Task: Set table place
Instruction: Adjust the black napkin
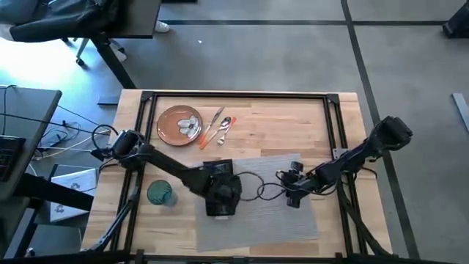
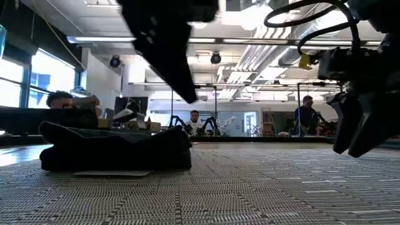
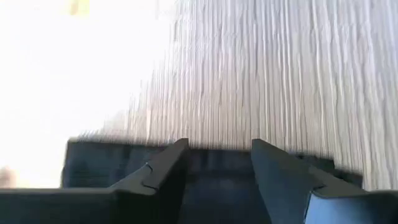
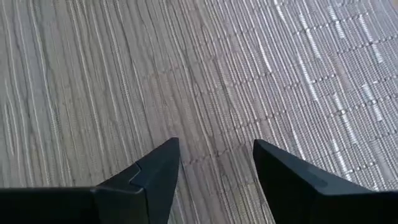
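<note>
The grey rectangular woven placemat (image 1: 260, 198) lies on the near half of the light-wood plank desk (image 1: 278, 121) and serves as landmark. The folded black cloth napkin (image 2: 115, 149) rests on the placemat's left portion. From above it is almost wholly covered by the left arm; only dark edges show. The left pincer (image 3: 214, 158) hangs directly over the napkin with fingers parted to a moderate gap, nothing between them. Whether the tips touch the cloth cannot be told. The right pincer (image 4: 214, 158) hovers above the placemat's right portion, fingers likewise spread and empty, bare weave under them.

Beyond the placemat's far left corner sits the round orange-brown plate with white motif (image 1: 179, 124). Just right of the plate lies the orange-handled silver cutlery (image 1: 217, 129); the single pieces are too small to separate with certainty. Left of the placemat, off its edge, stands the teal glass (image 1: 160, 193). In the low view the glass is cut off at the frame edge.
</note>
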`<state>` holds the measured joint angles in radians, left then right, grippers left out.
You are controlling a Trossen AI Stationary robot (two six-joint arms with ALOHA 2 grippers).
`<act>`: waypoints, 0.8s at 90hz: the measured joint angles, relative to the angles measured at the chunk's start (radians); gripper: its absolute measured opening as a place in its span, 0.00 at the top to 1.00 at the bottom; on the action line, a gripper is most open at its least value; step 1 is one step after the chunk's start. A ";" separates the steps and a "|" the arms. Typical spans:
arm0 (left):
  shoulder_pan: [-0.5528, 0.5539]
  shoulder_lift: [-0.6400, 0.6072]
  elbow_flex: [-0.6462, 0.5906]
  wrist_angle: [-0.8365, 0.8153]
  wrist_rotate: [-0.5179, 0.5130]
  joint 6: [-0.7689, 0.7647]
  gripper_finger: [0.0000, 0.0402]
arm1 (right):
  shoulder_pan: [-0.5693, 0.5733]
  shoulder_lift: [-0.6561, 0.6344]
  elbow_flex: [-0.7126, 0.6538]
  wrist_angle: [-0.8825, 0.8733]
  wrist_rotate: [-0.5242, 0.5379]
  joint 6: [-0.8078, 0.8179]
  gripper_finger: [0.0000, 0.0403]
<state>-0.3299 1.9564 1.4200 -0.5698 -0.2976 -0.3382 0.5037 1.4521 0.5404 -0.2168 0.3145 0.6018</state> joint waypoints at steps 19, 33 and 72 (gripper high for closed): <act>0.109 0.103 -0.002 0.071 0.134 0.122 0.66 | 0.000 0.000 0.000 0.005 0.000 0.003 0.52; 0.123 0.126 0.002 -0.001 0.223 0.095 0.67 | 0.000 0.000 0.000 -0.005 -0.003 0.019 0.52; 0.028 0.106 -0.001 -0.141 0.178 -0.076 0.67 | 0.001 0.000 0.001 -0.045 0.004 0.019 0.52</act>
<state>-0.3021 2.0622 1.4194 -0.7105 -0.1192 -0.4137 0.5045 1.4517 0.5411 -0.2617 0.3181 0.6209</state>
